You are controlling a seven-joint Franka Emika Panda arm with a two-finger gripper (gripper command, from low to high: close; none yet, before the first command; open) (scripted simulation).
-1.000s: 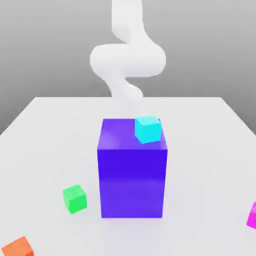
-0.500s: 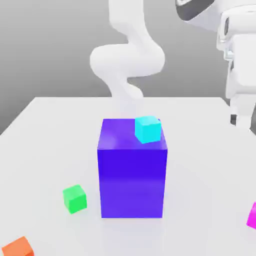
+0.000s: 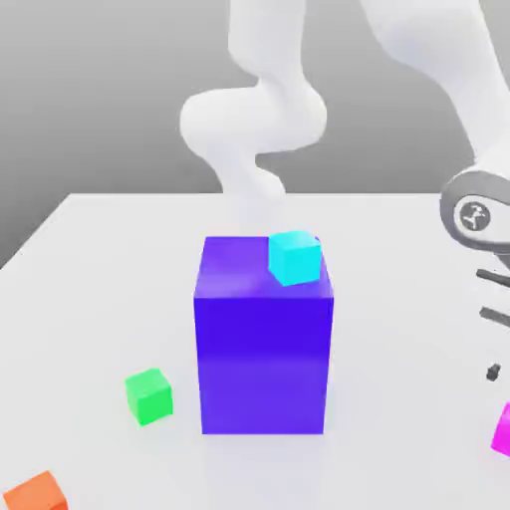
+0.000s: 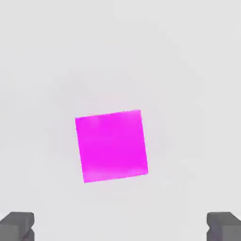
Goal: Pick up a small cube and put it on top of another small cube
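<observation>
The small magenta cube [image 3: 503, 428] lies on the white table at the exterior view's right edge, partly cut off. From the hand view the same magenta cube [image 4: 112, 146] sits flat on the table straight below my gripper [image 4: 120, 227]. The two dark fingertips [image 4: 17, 226] stand wide apart with nothing between them, so the gripper is open. In the exterior view my hand [image 3: 476, 214] hangs just above that cube, one fingertip [image 3: 492, 374] showing a little above it. The small green cube [image 3: 149, 395] rests on the table to the left of the big block.
A tall blue-purple block [image 3: 264, 344] stands mid-table with a small cyan cube [image 3: 294, 257] on its top right corner. A small orange cube [image 3: 35, 493] lies at the near left corner. The white table [image 3: 100, 259] reaches back to the arm's base.
My hand has swung in at the exterior view's right and come down over the magenta cube. None of the cubes has moved, and the fingers have stayed apart.
</observation>
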